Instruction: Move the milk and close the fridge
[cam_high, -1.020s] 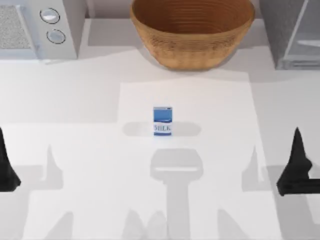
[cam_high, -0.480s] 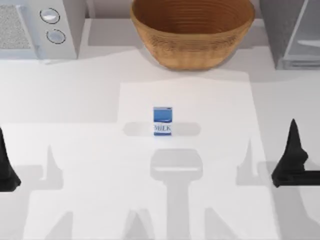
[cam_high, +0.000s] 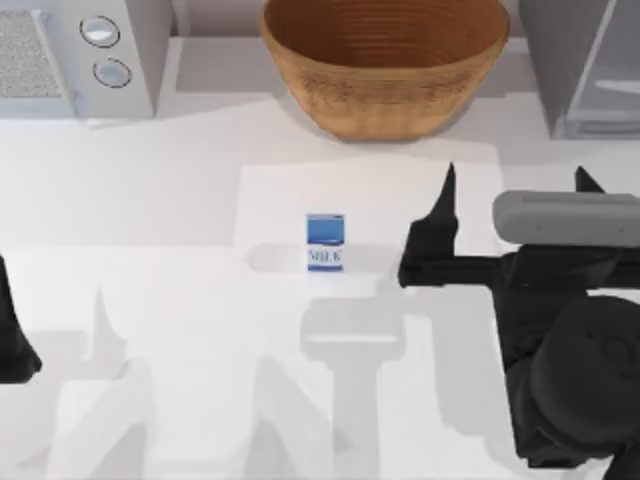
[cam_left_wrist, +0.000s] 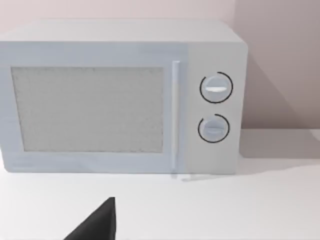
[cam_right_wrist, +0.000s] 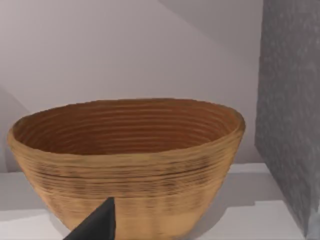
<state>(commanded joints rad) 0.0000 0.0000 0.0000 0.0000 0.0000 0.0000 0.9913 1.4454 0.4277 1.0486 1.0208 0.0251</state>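
Observation:
The milk (cam_high: 325, 243), a small carton with a blue top and white lettered base, stands upright at the table's middle. My right gripper (cam_high: 515, 182) hovers to its right, open, with its near finger (cam_high: 444, 205) about a carton's width from the milk and nothing between the fingers. One right fingertip (cam_right_wrist: 100, 222) shows in the right wrist view. The fridge (cam_high: 575, 70), grey and speckled, stands at the back right with its pale door panel (cam_high: 618, 75) angled outward; its side (cam_right_wrist: 290, 120) is in the right wrist view. My left gripper (cam_high: 10, 330) rests at the left edge, open.
A large wicker bowl (cam_high: 385, 60) (cam_right_wrist: 125, 155) sits at the back centre, behind the milk. A white microwave (cam_high: 70, 55) (cam_left_wrist: 120, 100) with two round knobs stands at the back left. Bare white tabletop (cam_high: 180, 300) lies left of the milk.
My right arm has swung in from the table's right edge toward the middle and back, bringing its gripper close beside the milk. The milk and the left arm have not moved.

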